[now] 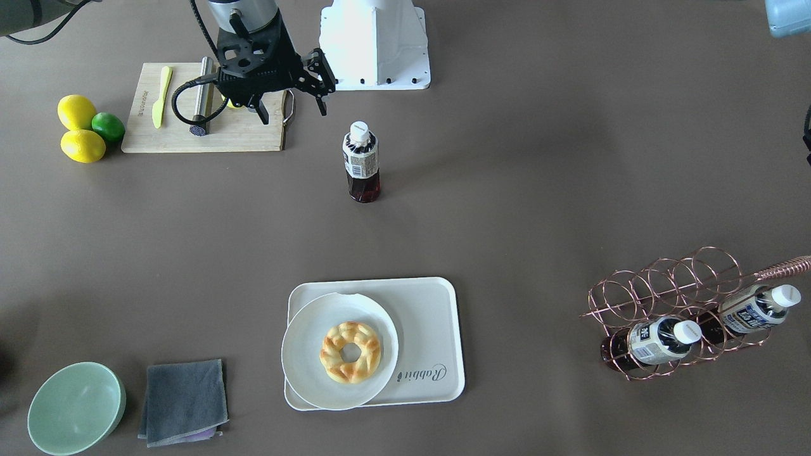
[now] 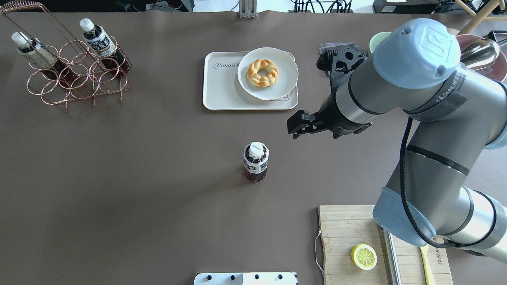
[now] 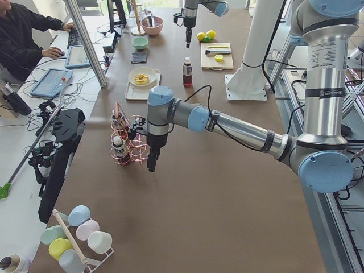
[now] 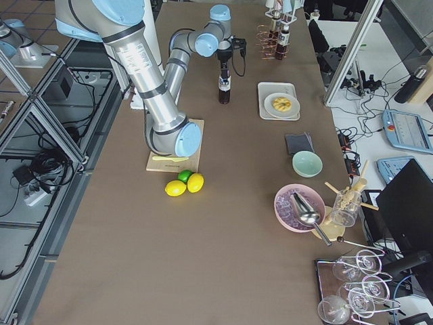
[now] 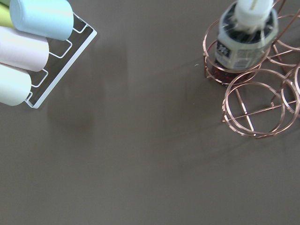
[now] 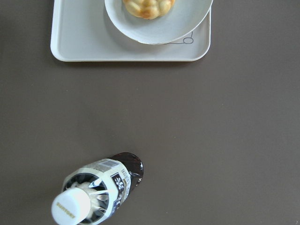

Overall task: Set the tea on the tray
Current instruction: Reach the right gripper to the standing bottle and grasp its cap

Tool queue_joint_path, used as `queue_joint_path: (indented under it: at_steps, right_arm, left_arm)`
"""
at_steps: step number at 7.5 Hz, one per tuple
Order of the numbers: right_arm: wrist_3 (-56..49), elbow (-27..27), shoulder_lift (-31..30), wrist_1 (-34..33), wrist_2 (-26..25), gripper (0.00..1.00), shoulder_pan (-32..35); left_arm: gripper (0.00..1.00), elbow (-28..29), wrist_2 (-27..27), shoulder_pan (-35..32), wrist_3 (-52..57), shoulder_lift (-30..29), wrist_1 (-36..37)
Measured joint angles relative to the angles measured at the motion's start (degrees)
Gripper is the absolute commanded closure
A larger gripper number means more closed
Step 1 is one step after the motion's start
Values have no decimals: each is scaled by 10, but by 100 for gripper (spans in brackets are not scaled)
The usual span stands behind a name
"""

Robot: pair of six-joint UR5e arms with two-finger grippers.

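Tea (image 1: 362,161): upright on the bare table, between the robot base and the tray. It's not gripped and nothing touches it.

Right gripper (image 1: 293,106): fingers spread, empty. It hangs raised, to the robot's right of the tea, with a clear gap. Its wrist cam looks down on the white cap at lower left, tray at top, so the tool sits higher than the cap and isn't centred over it. My read: jaws are pre-opened for a grab on the bottle body or neck. It needs to shift across and descend first.

Left gripper (image 3: 151,166): seen only from the side camera, raised and just beside the copper wire rack (image 2: 79,79). Cannot tell whether it's spread or clenched. Its wrist cam shows rack rings and one bottle, no fingers. The rack holds the two other bottles (image 1: 659,339). It's probably the supply point, which would explain the arm sitting there.

Tray (image 1: 431,329): across the table from the robot. The round plate (image 1: 304,361) with a ring pastry (image 1: 350,351) takes its robot's-right part and overhangs the rim. The bare part is on the robot's left, by the "Rabbit" script. That looks like the only flat landing spot, so that's the target.

Risks:
- The bottle is tall with a small base, so a finger clip on approach likely tips it.
- Set down against the plate edge, it would sit tilted.
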Motion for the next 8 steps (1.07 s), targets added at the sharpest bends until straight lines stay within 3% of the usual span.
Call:
queue_joint_path:
  at_steps: [3,8]
  right_arm:
    - [44,-48,82,-39,-52,3,-53]
    - [48,-106,111,-32,-81,11,-73]
  left_arm:
    - [2,44,-41,-59,93,6,-2]
    - [2,63,-54,-70,105,6,-8]
